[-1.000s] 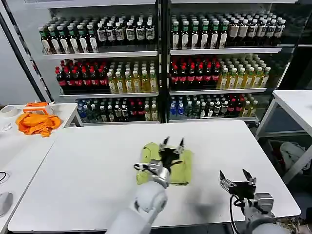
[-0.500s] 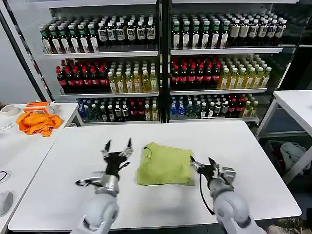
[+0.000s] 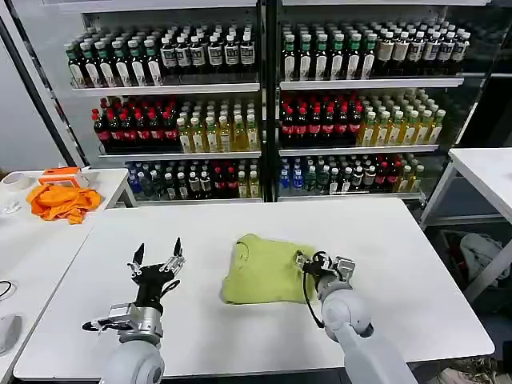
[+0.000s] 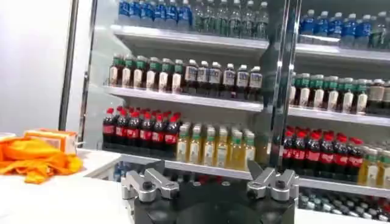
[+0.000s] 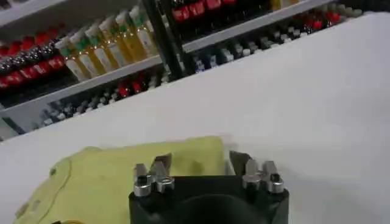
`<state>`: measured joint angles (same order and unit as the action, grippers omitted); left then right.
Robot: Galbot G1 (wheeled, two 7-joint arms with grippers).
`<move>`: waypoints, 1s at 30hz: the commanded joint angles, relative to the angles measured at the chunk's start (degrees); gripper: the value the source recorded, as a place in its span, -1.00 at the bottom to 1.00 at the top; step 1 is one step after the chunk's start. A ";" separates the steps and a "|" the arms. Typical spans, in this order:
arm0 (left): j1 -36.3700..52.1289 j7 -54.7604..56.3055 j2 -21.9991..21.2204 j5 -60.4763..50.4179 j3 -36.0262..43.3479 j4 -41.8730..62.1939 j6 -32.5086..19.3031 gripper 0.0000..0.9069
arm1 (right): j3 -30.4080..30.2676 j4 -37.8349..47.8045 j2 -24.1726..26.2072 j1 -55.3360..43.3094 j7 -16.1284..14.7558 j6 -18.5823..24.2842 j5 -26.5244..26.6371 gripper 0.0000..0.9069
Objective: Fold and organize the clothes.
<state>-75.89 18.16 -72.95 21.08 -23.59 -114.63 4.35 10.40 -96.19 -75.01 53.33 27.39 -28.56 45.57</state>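
The clothes are one light yellow-green T-shirt [image 3: 266,270], folded into a rough square at the middle of the white table [image 3: 392,232]. My right gripper [image 3: 308,262] is open at the shirt's right edge, low over the cloth. In the right wrist view the T-shirt [image 5: 103,176] lies just beyond the right gripper [image 5: 200,161], whose spread fingers straddle the fabric's corner with nothing held. My left gripper [image 3: 158,258] stands open over bare table well left of the shirt, fingers pointing up. From the left wrist, the left gripper [image 4: 207,175] faces the bottle shelves with nothing in it.
Shelves of bottles [image 3: 264,120] run behind the table. A bright orange cloth [image 3: 62,202] lies on a side table at the far left, also seen as the orange cloth [image 4: 33,157]. Another white table [image 3: 488,172] stands at the right.
My left gripper drew back off the shirt and moved left over bare table. My right gripper came in from the front right to the shirt's right edge. The shirt stays folded.
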 commanded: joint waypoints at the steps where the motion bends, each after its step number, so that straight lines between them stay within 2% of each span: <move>1: -2.96 -0.05 1.09 0.09 -2.59 -1.60 -0.59 1.00 | -1.64 5.90 -1.47 -3.82 1.74 0.38 1.37 -1.00; 11: -3.07 -0.12 0.96 0.07 -2.23 -1.86 -0.67 1.00 | -1.80 9.54 -1.08 -6.79 0.20 0.50 -0.57 -1.00; 20: -3.89 -0.45 0.55 -0.88 -1.43 -2.42 -0.55 1.00 | -3.31 13.65 -1.20 -9.89 -3.74 0.62 -5.89 -1.00; 21: -4.12 -0.49 0.41 -1.08 -1.27 -2.54 -0.54 1.00 | -3.38 14.05 -1.29 -9.81 -5.76 1.73 -9.15 -0.73; 22: -4.26 -0.55 0.20 -1.26 -1.10 -2.59 -0.55 1.00 | -3.39 14.10 -1.38 -9.66 -7.25 2.45 -10.89 0.53; 23: -4.49 -0.62 0.06 -1.41 -0.97 -2.73 -0.54 1.00 | -3.41 13.99 -1.33 -9.15 -9.95 3.54 -14.36 1.00; 24: -4.81 -0.70 -0.11 -1.62 -0.81 -2.94 -0.47 1.00 | -3.62 13.11 -1.00 -8.34 -12.10 5.98 -17.85 1.00; 25: -4.93 -0.83 -0.14 -1.69 -0.69 -3.03 -0.43 1.00 | -3.71 12.66 -0.75 -7.95 -12.70 7.24 -19.49 1.00; 27: -5.53 -1.12 -0.14 -2.13 -0.38 -3.49 -0.28 1.00 | -3.82 9.58 0.30 -5.16 -13.40 11.40 -24.62 1.00; 28: -5.78 -1.27 -0.10 -2.32 -0.26 -3.60 -0.24 1.00 | -3.76 9.30 0.56 -4.91 -13.39 11.72 -25.40 1.00; 29: -6.11 -1.52 -0.04 -2.84 -0.13 -3.72 -0.21 1.00 | -3.25 6.81 1.62 -2.12 -13.43 14.87 -28.38 1.00; 30: -6.48 -1.65 -0.01 -3.16 0.04 -3.87 -0.15 1.00 | -3.16 6.56 1.88 -1.78 -13.45 15.27 -28.66 1.00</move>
<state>-80.59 17.14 -73.00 19.39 -24.08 -117.79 3.99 7.11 -85.22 -75.43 46.36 20.74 -24.60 34.83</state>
